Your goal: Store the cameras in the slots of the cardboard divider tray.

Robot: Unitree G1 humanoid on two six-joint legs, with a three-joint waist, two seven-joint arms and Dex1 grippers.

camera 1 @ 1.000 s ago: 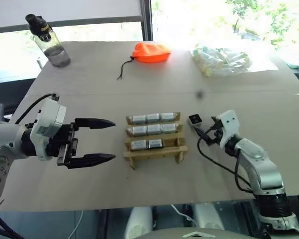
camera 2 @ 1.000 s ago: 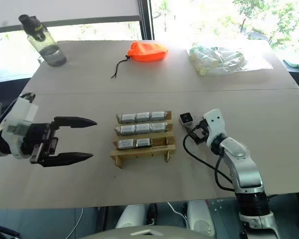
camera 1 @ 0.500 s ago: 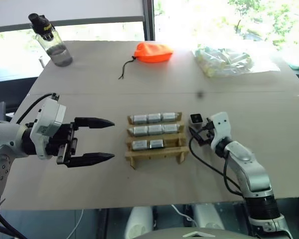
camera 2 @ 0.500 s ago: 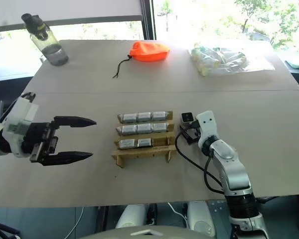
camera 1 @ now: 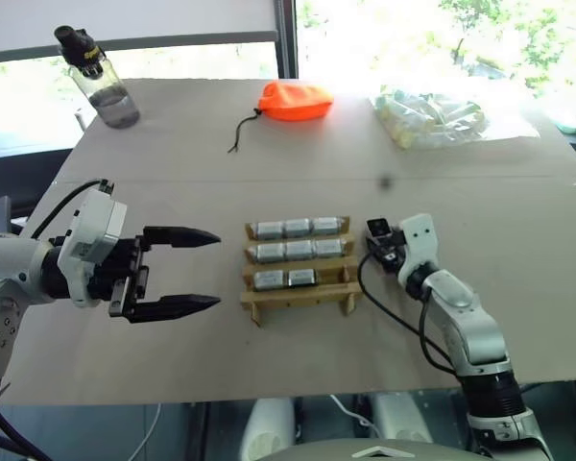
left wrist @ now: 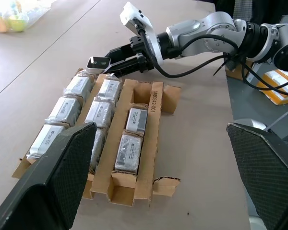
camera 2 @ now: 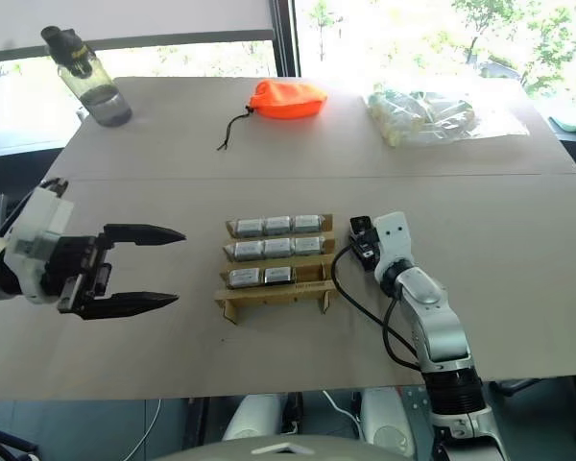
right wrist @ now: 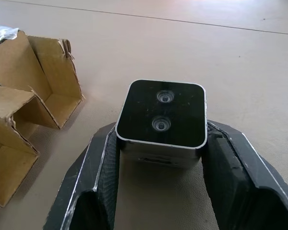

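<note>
Your right hand (right wrist: 158, 158) pinches a camera (right wrist: 162, 120) between its two black fingers (right wrist: 93, 177), the black face with two tiny lenses turned up. In the head view that camera (camera 1: 378, 230) sits just off the divider tray (camera 1: 300, 288) at its 2 o'clock corner, on or just above the desk (camera 1: 269, 355); you cannot tell which.

The tray stands mid-desk. Its two far rows each hold three cameras (camera 1: 297, 229); the third row holds two (camera 1: 283, 279), with the slot at its 3 o'clock end empty. That row is the nearest.

Your left hand (camera 1: 200, 270) hangs at the tray's 9 o'clock, well apart from it, fingers spread wide and holding nothing.

Along the far edge lie a water bottle (camera 1: 98, 79) at 10 o'clock, an orange pouch (camera 1: 293, 100) at 12 o'clock, and a clear plastic bundle (camera 1: 432, 115) at 2 o'clock.
</note>
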